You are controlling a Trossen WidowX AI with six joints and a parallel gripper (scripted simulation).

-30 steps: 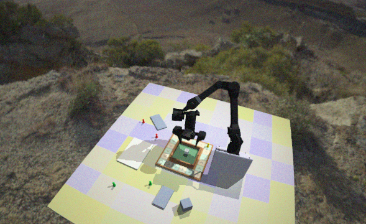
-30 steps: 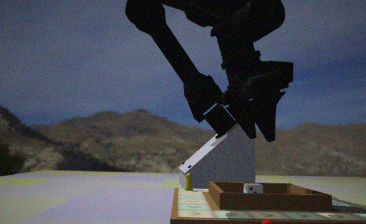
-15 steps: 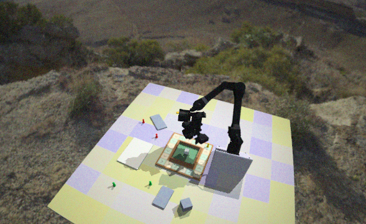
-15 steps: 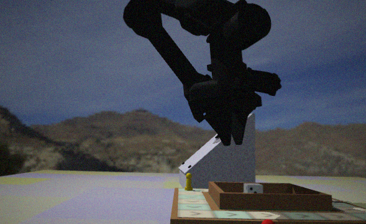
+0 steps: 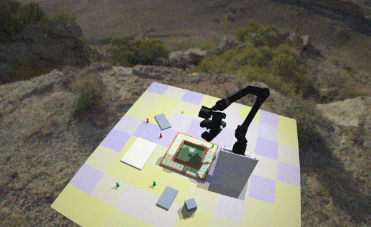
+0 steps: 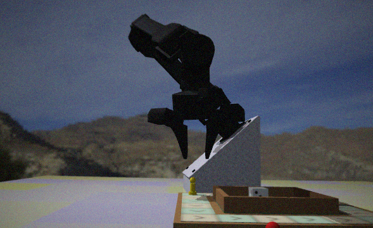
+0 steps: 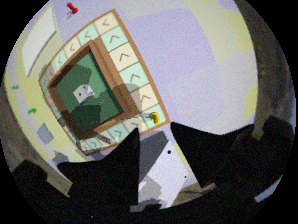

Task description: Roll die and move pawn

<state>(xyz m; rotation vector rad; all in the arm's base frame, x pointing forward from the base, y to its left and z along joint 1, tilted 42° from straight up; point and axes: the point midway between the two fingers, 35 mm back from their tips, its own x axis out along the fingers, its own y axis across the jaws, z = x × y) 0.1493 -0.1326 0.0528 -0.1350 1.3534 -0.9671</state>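
The white die (image 5: 191, 151) (image 6: 258, 192) (image 7: 83, 94) rests inside the brown-walled dice tray (image 6: 281, 206) (image 7: 112, 77). Dark pips show on it, but I cannot read their number surely. The yellow pawn (image 5: 213, 145) (image 6: 192, 186) (image 7: 155, 118) stands upright on a corner square of the board (image 6: 237, 218) (image 7: 125, 56), on the side near the arm's base. In the wrist view, arrows on the squares beyond it point away from it along the edge. My gripper (image 6: 196, 158) (image 7: 154, 128) is partly open and empty, fingers pointing down, above the pawn and not touching it.
A grey wedge mount (image 5: 235, 173) (image 6: 237, 168) stands beside the board. Red push pins, green push pins, a white slab (image 5: 139, 153), grey slabs (image 5: 162, 121) (image 5: 167, 198), a grey cube (image 5: 190, 205) and an orange disc (image 5: 182, 112) lie around.
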